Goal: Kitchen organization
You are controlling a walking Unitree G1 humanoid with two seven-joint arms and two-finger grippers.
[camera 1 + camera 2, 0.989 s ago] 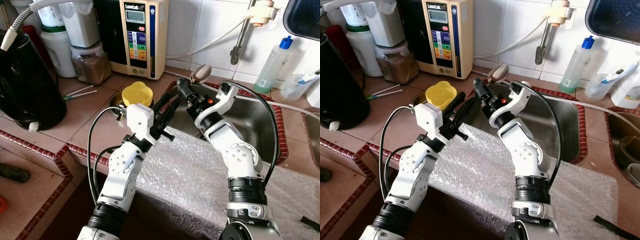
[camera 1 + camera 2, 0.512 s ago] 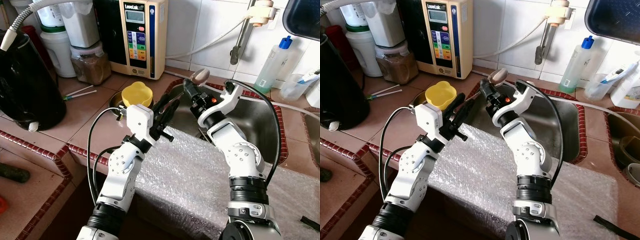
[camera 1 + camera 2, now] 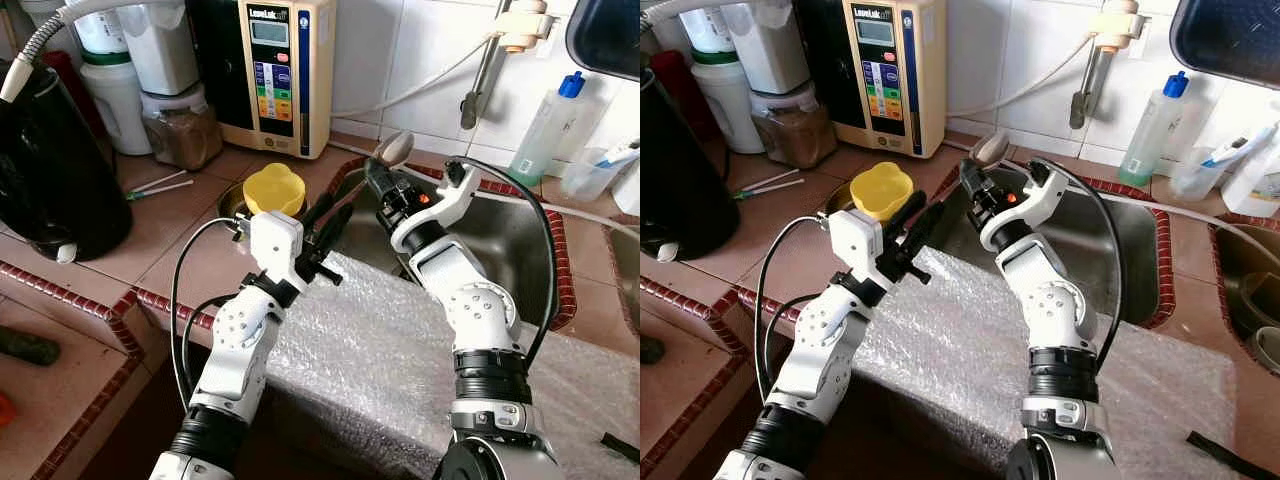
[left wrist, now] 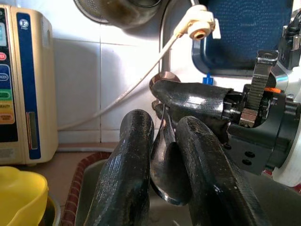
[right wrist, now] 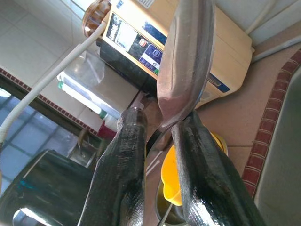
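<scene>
I have the spoon [image 3: 391,150] pinched in my right pincer [image 3: 378,178] above the sink [image 3: 520,240] edge, left pincer [image 3: 330,215] narrowly open around its handle; a mistimed release could drop it.

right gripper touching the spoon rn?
Touching. In the right wrist view the right gripper has both fingers pressed against the spoon at its neck, no gap; the left eye view shows the bowl sticking up above it.

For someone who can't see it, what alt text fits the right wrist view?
Two black fingers of the right gripper pinch a metal spoon, its bowl pointing away. Behind sit a yellow cup and a cream water appliance on tiled counter.
</scene>
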